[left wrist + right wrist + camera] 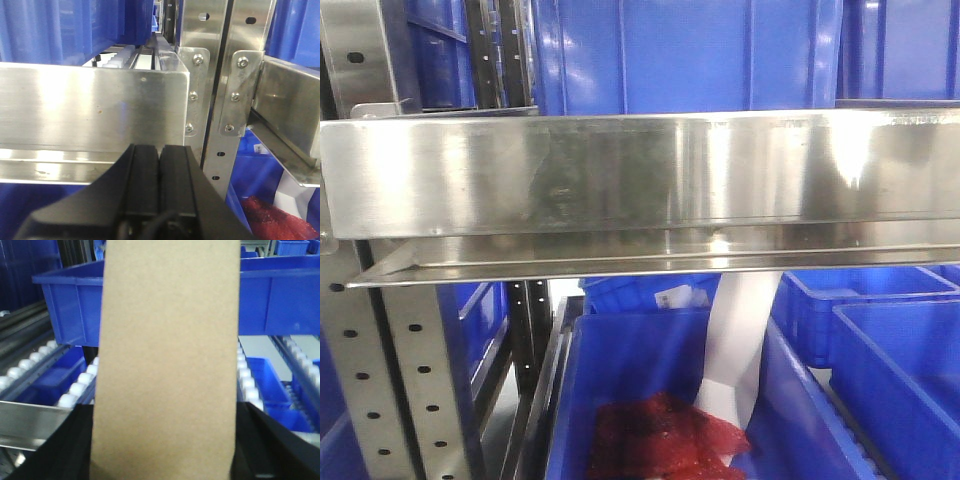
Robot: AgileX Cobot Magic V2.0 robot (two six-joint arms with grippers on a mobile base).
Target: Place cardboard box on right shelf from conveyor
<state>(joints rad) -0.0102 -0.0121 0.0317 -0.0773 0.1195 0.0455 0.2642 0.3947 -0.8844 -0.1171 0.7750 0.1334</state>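
- Storage racking fills the exterior front view. The right shelf [640, 175] runs from 9 to 3 o'clock, its tall reflective lip facing the camera.
- Blue bins [680, 55] stand above it. A lower bin [575, 400] at 6 o'clock holds a red mesh bundle [665, 440]. A perforated upright [420, 380] sits at 8 o'clock. Neither box nor arm shows here.
- Left wrist view: the left gripper [159, 150] sits at 6 o'clock, its fingers pressed together with nothing between them.
- Ahead of it, at 9 o'clock, is a neighbouring steel shelf [90, 107]. The bolted uprights [235, 90] are at 1 o'clock. What I take for the right shelf's end is at 3 o'clock.
- Right wrist view: the cardboard box [167, 360] covers the middle of the frame, pinched at its near end by the right gripper [165, 450]. Dark fingers [65, 445] flank it at 7 and 5 o'clock.
- The box's long axis runs from 6 to 12 o'clock, pointing away from the wrist, with a plain broad face to the camera.
- Behind the box: white rollers [75, 387] at 9 o'clock, a blue tray [70, 305] at 10 o'clock and a steel strip [30, 420] at 8 o'clock.
- Judgement on the step: the box is carried in the air, so the placing stage is in hand. It is not yet resting on anything visible.
- Judgement on the next move: get the far end over the lip, lower the box flat onto the shelf, then spread the fingers. The lip is the snag risk.
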